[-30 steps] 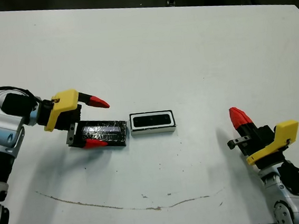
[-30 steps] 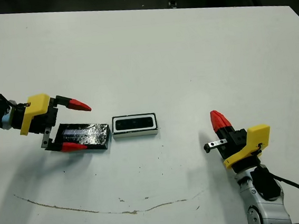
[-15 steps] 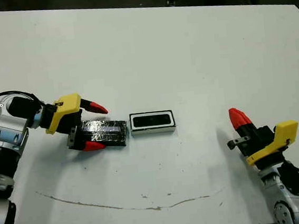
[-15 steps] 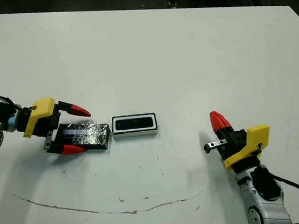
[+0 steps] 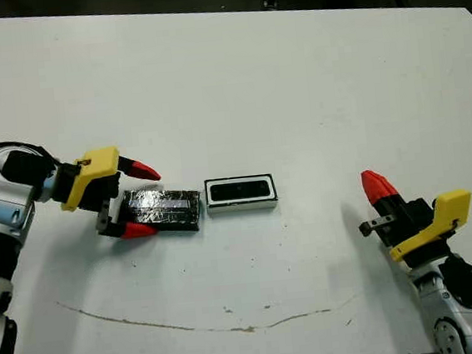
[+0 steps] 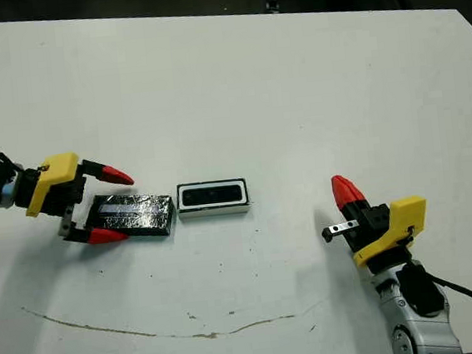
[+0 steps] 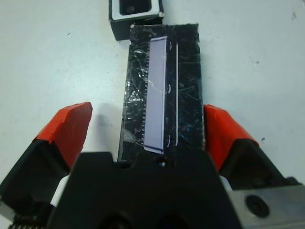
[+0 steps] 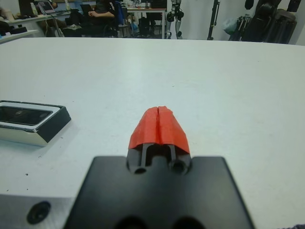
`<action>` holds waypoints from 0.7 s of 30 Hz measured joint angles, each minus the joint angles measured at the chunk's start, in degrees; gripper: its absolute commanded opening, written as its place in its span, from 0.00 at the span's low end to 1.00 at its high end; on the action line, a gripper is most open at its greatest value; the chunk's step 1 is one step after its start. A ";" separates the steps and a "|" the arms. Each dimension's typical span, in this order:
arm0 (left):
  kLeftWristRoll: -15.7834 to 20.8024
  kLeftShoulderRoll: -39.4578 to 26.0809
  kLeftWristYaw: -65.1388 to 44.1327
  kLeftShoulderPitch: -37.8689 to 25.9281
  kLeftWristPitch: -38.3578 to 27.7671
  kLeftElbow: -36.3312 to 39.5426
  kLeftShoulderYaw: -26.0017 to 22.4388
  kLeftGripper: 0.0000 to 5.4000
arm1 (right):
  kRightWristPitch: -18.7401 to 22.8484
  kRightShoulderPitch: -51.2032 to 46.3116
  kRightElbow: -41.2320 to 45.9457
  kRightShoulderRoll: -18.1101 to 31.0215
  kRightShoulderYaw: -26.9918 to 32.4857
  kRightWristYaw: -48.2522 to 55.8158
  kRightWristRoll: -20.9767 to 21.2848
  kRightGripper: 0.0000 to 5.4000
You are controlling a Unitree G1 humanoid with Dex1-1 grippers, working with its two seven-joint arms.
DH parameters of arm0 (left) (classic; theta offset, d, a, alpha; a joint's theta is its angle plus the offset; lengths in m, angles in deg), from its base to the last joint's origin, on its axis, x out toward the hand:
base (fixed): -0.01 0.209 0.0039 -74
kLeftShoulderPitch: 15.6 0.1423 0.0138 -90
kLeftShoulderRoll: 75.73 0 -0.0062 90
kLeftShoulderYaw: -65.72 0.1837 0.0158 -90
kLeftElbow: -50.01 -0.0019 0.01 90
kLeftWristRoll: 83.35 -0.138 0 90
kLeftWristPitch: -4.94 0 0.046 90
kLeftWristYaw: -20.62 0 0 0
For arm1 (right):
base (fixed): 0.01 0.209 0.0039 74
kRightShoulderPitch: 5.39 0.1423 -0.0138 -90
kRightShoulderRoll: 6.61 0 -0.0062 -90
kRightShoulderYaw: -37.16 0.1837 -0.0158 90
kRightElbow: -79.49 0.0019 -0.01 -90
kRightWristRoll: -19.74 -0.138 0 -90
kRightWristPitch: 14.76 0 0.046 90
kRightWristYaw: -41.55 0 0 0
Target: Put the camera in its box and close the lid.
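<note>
Already half done, by the look of it: camera [image 5: 241, 191] lying flat inside box [image 5: 241, 208], dark face up, white walls all round it. Lid [image 5: 165, 210] not yet on; flat on table [image 5: 293, 79], tape side up, pale stripe showing, end-on to the box and just beside it, perhaps touching at the corner.

Left gripper [image 5: 138, 198] spread wide, straddling the near end of the lid. One red fingertip [image 7: 66, 127] standing clear of the lid's long edge, white table showing between; other fingertip [image 7: 225, 132] close against the opposite edge, contact or a hair's gap, cannot tell which. Lid running straight out ahead of the gripper body, box directly beyond its far end. No pinch yet, no lift visible.

Right gripper [image 5: 374, 185] well off to the far side of the box, fingertips pressed together, holding nothing, held a little above the table. Box off to one side of it in the wrist view, well apart.

Remaining, as judged: close the fingers on the lid's long edges, lift, carry forward over the box, square it up, set down and press home. Likely trouble: crinkled tape surface slippery under the tips; lid skewing on closure since one finger has farther to travel; box light enough to slide if nudged.

People seated at desks far beyond the table edge, right wrist view only.
</note>
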 measured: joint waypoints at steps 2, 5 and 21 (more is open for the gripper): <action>-0.01 -0.03 0.50 0.32 2.06 1.18 -0.04 1.00 | 0.01 0.00 0.00 0.03 -0.10 0.00 0.03 0.00; -0.22 -0.30 1.88 0.66 4.59 2.90 -0.05 0.97 | 0.01 -0.01 0.00 0.22 -0.29 -0.01 0.09 0.00; 2.43 0.30 1.15 1.57 6.20 -1.53 -1.95 0.59 | 1.30 0.01 0.01 0.90 -0.32 0.08 -0.67 0.00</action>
